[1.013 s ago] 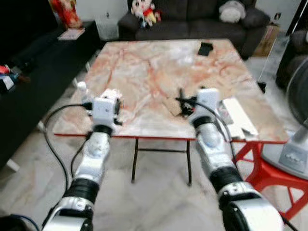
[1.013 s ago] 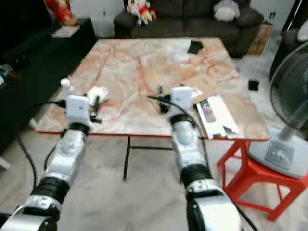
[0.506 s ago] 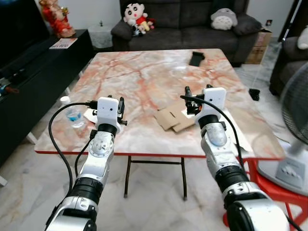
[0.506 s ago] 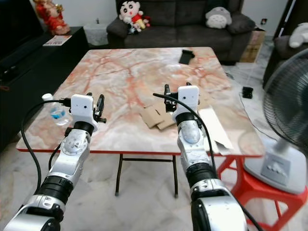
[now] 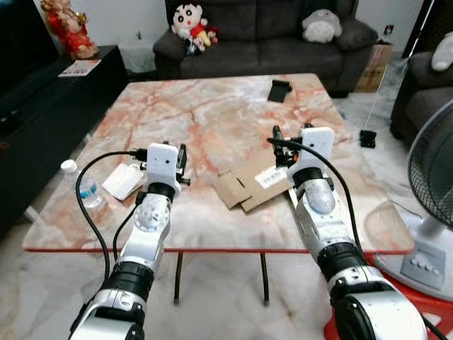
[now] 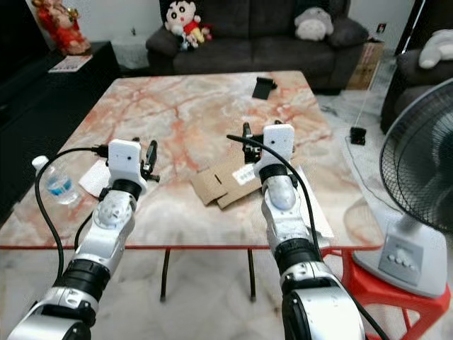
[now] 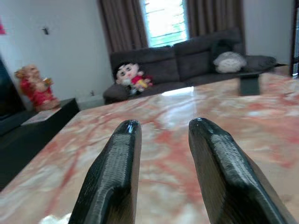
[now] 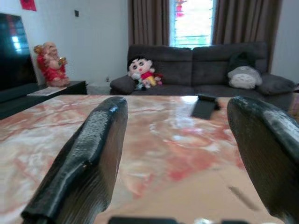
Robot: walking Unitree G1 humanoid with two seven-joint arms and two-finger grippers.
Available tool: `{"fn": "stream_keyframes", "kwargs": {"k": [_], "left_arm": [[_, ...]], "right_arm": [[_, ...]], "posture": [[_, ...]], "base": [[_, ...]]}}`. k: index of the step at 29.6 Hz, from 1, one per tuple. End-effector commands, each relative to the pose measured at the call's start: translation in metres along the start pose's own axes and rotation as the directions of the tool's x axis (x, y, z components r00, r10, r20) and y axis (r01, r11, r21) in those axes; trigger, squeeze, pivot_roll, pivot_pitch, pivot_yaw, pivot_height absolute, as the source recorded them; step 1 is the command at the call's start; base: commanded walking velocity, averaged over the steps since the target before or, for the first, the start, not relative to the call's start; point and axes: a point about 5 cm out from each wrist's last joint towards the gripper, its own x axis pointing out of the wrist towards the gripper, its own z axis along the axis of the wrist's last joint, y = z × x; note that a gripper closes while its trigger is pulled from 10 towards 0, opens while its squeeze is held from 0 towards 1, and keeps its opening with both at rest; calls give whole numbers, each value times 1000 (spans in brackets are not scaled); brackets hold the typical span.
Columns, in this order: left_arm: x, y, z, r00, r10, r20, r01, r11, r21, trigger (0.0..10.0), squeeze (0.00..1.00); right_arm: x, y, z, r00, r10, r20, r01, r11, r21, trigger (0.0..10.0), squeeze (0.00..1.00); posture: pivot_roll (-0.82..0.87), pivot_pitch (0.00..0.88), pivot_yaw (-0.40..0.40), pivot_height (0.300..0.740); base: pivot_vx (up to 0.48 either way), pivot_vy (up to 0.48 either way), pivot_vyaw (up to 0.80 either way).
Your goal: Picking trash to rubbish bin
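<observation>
Marble table (image 5: 212, 120), flattened cardboard (image 5: 251, 188), right end effector (image 8: 177, 154) wide apart, left end effector (image 7: 163, 135) slightly apart, both empty

Cardboard (image 5: 249, 188) lies mid-table (image 5: 212, 120), w/ a bottle (image 5: 88, 190) and paper packet (image 5: 123, 181) at the left edge, a black stand at the far end (sofa (image 5: 283, 35) behind), fan (image 5: 432, 177) to the right.

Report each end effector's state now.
Left end effector: open, holding nothing, over the marble table.
Right end effector: open wide, holding nothing, above the flattened cardboard.
</observation>
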Motion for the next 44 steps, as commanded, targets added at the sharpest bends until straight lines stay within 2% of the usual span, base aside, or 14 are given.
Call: {"fn": "stream_keyframes", "kwargs": {"k": [1,13,19,20,21,34,44], "left_arm": [[2,8,3,1000,23,6,-23,1000,4,10000,0],[1,6,3,1000,16,5,-16,1000,1,10000,0],[-2,-2,-2,999,-34,-21,34,999,-6,10000,0],[-3,-4,-4,998,-46,-32,46,999,-18,10000,635],[-3,-5,-6,998,-49,-43,48,998,-26,10000,1000],[-10,-12,-11,995,-81,-60,78,996,-49,10000,1000],[-13,-17,-14,993,-97,-65,93,994,-60,10000,1000]], "right_arm": [[3,10,5,999,34,13,-34,999,3,10000,0],[2,13,3,999,50,2,-50,999,5,10000,0],[0,16,0,998,66,-10,-66,998,5,10000,0],[-1,17,-1,997,71,-20,-71,997,1,10000,0],[-2,17,-3,997,73,-29,-74,997,-5,10000,0],[-20,23,-18,992,103,-78,-101,994,30,10000,0],[-38,32,-27,983,103,-153,-84,988,128,10000,0]], "posture": [[109,17,53,740],[106,20,55,740],[107,16,50,740],[105,13,50,740],[102,14,52,740],[82,23,45,740],[64,29,43,740]], "base": [[394,0,0],[388,0,0],[0,0,0],[0,0,0],[0,0,0],[0,0,0],[0,0,0]]}}
